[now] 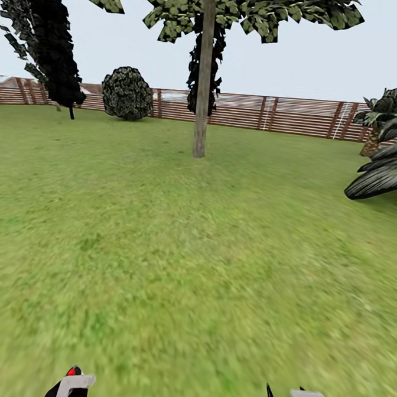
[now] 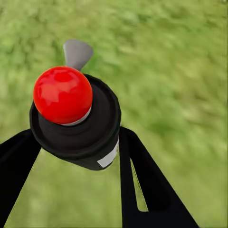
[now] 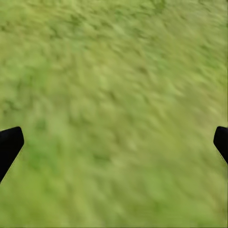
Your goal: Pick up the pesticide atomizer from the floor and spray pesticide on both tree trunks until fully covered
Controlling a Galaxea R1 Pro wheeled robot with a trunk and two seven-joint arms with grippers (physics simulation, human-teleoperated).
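Now left hand (image 2: 71, 142) grips pesticide atomizer (image 2: 76, 118) above lawn (image 1: 193, 269).

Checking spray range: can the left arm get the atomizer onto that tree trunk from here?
Probably not: the left gripper holds the atomizer, but the trunk stands far off across open lawn.

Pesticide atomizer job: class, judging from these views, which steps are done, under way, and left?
Done: the left gripper holds the black red-tipped pesticide atomizer, off the green lawn. Under way: facing the pale mottled tree trunk, which stands far ahead. Left: spraying that trunk and the second tree's. The right gripper is open.
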